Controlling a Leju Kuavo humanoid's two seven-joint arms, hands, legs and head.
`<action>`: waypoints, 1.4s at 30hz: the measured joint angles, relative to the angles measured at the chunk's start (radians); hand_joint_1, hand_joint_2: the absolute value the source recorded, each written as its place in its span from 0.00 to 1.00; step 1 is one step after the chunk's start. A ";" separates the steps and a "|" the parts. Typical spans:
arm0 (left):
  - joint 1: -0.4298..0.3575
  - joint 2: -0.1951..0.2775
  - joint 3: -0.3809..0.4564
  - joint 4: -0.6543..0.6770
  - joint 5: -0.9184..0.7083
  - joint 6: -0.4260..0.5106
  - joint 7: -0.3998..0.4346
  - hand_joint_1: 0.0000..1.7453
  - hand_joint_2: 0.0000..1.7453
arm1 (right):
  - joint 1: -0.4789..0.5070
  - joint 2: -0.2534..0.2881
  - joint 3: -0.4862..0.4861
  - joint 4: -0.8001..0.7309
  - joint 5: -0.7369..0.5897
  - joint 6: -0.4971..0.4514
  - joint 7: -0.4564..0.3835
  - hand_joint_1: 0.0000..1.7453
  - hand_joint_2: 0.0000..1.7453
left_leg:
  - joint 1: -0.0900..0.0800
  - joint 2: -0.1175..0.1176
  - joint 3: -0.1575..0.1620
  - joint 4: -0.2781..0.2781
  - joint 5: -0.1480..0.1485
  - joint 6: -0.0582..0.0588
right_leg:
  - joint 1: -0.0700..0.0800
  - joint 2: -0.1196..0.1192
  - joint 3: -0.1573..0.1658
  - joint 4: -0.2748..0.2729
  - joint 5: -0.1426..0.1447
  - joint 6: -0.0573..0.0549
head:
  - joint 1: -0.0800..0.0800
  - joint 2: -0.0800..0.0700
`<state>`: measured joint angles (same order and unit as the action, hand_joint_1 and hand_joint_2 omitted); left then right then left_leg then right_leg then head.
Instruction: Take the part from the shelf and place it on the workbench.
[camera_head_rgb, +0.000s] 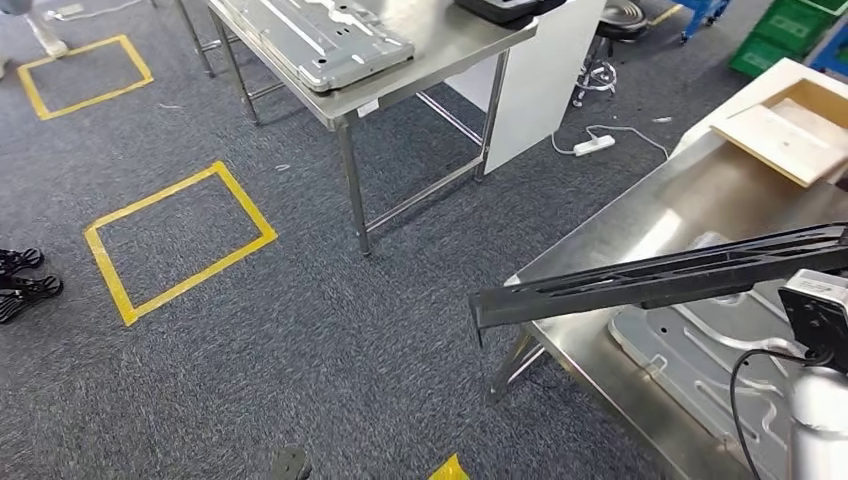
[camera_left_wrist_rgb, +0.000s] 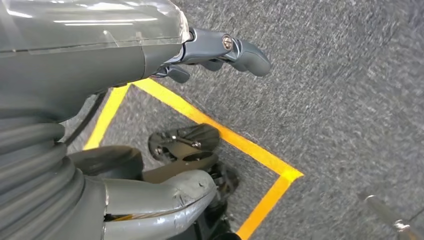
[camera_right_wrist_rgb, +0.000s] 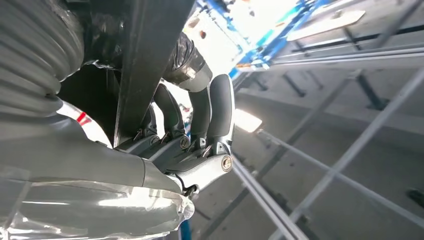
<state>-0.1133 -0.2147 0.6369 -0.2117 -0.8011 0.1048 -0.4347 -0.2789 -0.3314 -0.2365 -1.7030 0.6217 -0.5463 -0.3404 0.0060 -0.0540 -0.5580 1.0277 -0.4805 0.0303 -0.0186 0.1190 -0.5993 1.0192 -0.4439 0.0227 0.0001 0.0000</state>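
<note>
Black long part (camera_head_rgb: 660, 277) lies across the lower right of the frame, above the steel table (camera_head_rgb: 700, 190); right hand (camera_right_wrist_rgb: 185, 135) is clamped on it, left hand (camera_left_wrist_rgb: 220, 50) hangs open, holding nothing.

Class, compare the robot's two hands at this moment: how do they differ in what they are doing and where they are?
The right hand grips a long black part, fingers wrapped round it; the left hand holds nothing. The right hand is up beside the steel workbench; the left hand hangs over grey carpet with yellow tape. Both have dark grey fingers.
</note>
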 joint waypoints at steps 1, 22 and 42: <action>-0.001 0.000 0.000 0.000 -0.002 0.001 -0.001 0.00 1.00 | 0.005 -0.002 -0.008 0.008 0.000 -0.001 -0.002 1.00 1.00 | -0.001 0.011 0.000 -0.004 0.004 0.007 | -0.003 0.004 -0.003 -0.002 0.002 0.007 | 0.000 0.000; -0.012 -0.008 -0.006 0.000 -0.031 0.011 -0.118 0.00 1.00 | 0.004 -0.018 -0.147 0.152 -0.017 0.003 -0.017 1.00 1.00 | -0.004 0.063 -0.106 0.231 -0.126 -0.013 | 0.004 -0.103 0.014 -0.020 0.004 -0.028 | 0.001 0.000; -0.009 -0.010 -0.023 0.000 -0.035 -0.011 -0.138 0.00 1.00 | -0.045 -0.088 -0.277 0.388 -0.041 0.023 0.031 1.00 1.00 | -0.003 0.089 -0.005 -0.025 0.022 0.023 | -0.019 -0.127 -0.039 0.091 -0.030 0.043 | 0.006 0.000</action>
<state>-0.1224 -0.2244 0.6143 -0.2117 -0.8363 0.0940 -0.5726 -0.3240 -0.4196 -0.5134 -1.3151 0.5809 -0.5238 -0.3094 0.0035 0.0350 -0.5625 1.0031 -0.4586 0.0535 -0.0371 -0.0080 -0.6382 1.1103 -0.4734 0.0658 0.0058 -0.0003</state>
